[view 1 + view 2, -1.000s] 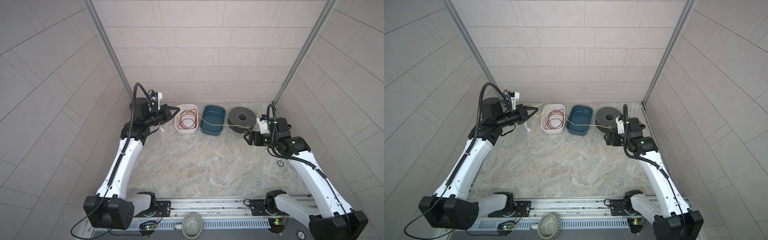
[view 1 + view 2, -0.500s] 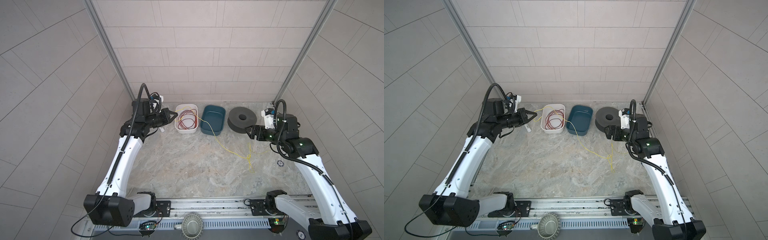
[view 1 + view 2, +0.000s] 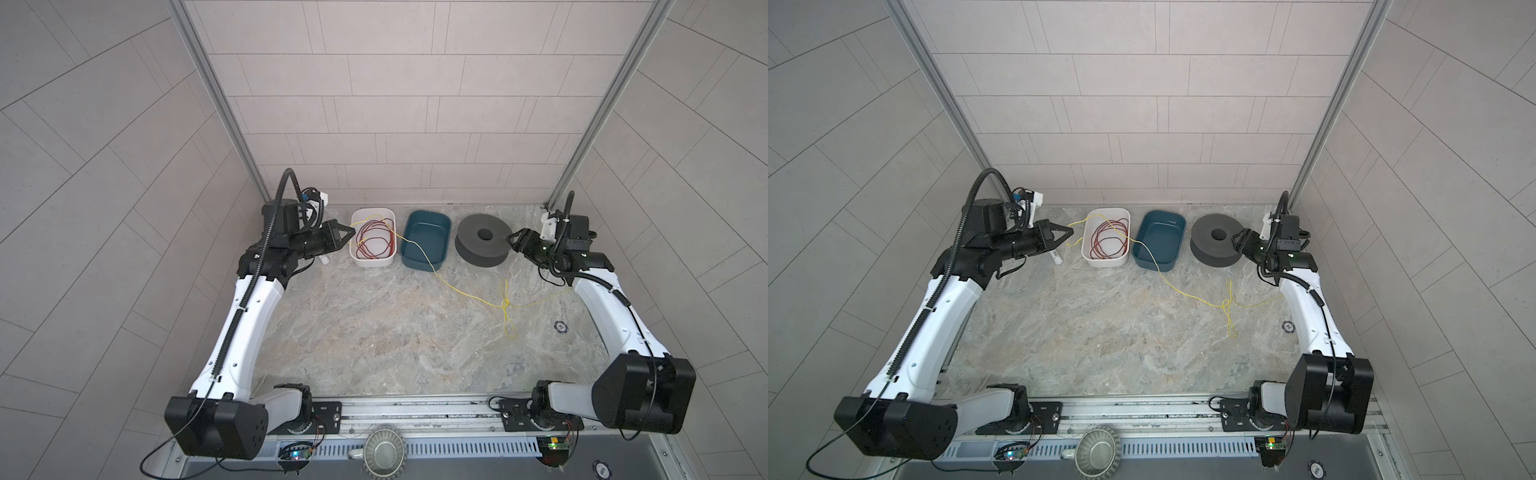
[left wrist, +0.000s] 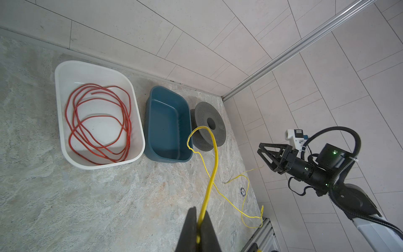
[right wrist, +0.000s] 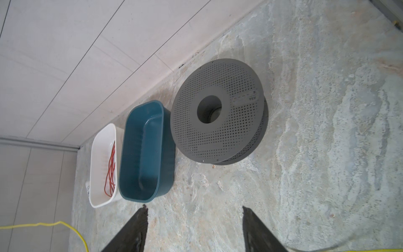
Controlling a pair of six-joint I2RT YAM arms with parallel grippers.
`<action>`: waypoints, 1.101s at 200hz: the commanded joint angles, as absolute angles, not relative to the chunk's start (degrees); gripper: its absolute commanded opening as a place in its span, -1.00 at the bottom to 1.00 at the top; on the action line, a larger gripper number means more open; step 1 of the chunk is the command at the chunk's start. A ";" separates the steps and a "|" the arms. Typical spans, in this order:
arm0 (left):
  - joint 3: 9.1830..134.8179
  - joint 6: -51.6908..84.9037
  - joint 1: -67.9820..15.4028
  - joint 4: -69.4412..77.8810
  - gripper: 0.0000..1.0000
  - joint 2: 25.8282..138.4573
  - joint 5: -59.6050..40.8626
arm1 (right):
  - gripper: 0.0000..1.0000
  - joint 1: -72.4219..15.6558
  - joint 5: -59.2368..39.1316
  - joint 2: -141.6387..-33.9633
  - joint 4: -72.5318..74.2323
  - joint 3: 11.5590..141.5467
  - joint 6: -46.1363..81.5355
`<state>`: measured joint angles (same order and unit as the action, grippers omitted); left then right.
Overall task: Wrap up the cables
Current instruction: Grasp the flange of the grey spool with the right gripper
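Yellow cable (image 4: 216,161), pinched by the clenched left end effector (image 3: 352,235), trails slack across the desk (image 3: 374,332) below the released, empty right end effector (image 3: 514,243), which I judge must grasp it before winding

Yellow cable (image 3: 504,302) tangle (perhaps a knot) too small to resolve; right wrist view crops it.

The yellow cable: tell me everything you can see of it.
The yellow cable is one very thin, flexible wire, unwound and slack. The shut left gripper pinches it above the table. From there it arcs through the air, then trails across the marble-look table to a small loose tangle, with two short strands running on from it.
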<state>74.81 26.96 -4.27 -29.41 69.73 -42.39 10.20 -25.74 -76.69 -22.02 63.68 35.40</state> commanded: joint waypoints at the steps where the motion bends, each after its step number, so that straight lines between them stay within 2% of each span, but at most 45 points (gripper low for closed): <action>1: 74.31 26.19 -4.41 -28.11 -1.00 67.61 -43.34 | 0.32 11.83 -27.46 -80.26 -15.29 62.70 40.47; 79: 72.29 27.42 -4.46 -26.98 -1.00 66.20 -44.25 | 0.23 13.37 -32.29 -94.70 -2.32 60.76 48.16; 139: 71.61 28.56 -4.47 -25.84 -1.00 65.90 -44.91 | 0.19 13.26 -32.06 -103.19 3.48 62.60 49.97; 211: 70.84 30.04 -4.40 -23.91 -1.00 66.18 -45.35 | 0.10 13.01 -34.18 -111.91 21.66 62.47 59.11; 220: 70.69 30.11 -4.40 -23.85 -1.00 66.24 -45.27 | 0.04 12.93 -34.43 -113.04 23.57 62.60 59.86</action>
